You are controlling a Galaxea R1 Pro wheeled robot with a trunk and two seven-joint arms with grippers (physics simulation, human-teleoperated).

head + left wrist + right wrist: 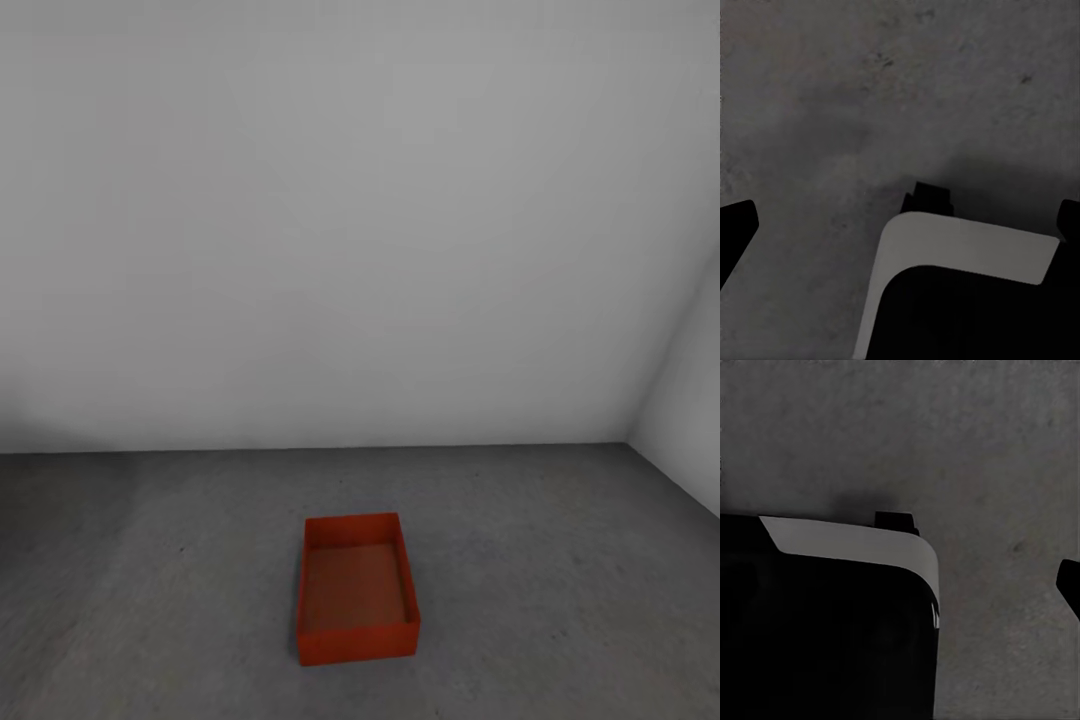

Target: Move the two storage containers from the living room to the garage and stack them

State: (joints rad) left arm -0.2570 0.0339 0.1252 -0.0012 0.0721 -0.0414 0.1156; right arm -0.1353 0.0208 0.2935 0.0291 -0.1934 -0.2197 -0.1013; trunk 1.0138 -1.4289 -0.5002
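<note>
One red-orange storage container (356,590) sat open-topped at six o'clock on the grey concrete floor (560,580) before white walls (350,220). Gripper states could not be told.

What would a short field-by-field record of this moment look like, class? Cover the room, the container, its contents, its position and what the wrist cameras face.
room: grey concrete floor meeting plain white walls, with a corner at the right
container: one red-orange storage container, upright, open top
contents: none visible inside
position: resting on the floor, apart from the walls
stacking: nothing on top of it
wrist cameras: both face the concrete, with parts of the robot's own body in front
grippers: open or shut cannot be told
</note>
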